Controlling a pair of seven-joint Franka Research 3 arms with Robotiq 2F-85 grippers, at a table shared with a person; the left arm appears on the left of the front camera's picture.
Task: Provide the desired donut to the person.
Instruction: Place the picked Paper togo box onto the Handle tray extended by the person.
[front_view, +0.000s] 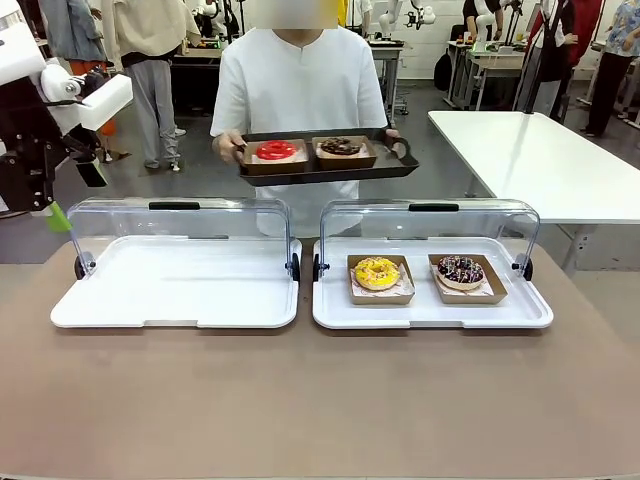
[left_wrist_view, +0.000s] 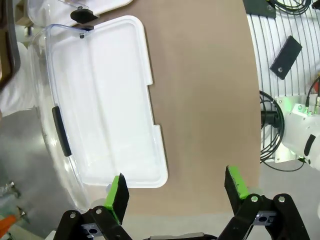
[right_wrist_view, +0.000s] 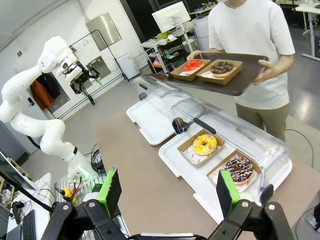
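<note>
**Person holds tray, both pincers released**

The person (front_view: 298, 85) stands at the far side of the table (front_view: 320, 400) and holds a dark tray (front_view: 330, 170) with a red donut (front_view: 276, 150) and a chocolate donut (front_view: 340, 146). The left pincer (left_wrist_view: 177, 192) and the right pincer (right_wrist_view: 167, 192) are released — both hold nothing. On the right white tray (front_view: 430, 315) lie a yellow donut (front_view: 377, 272) and a sprinkled donut (front_view: 461, 269).

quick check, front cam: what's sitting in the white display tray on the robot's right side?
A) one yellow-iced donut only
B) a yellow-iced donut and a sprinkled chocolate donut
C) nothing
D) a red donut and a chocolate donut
B: the right white display tray with the clear raised lid holds a yellow-iced donut and a sprinkled chocolate donut, each in its own brown paper box.
</note>
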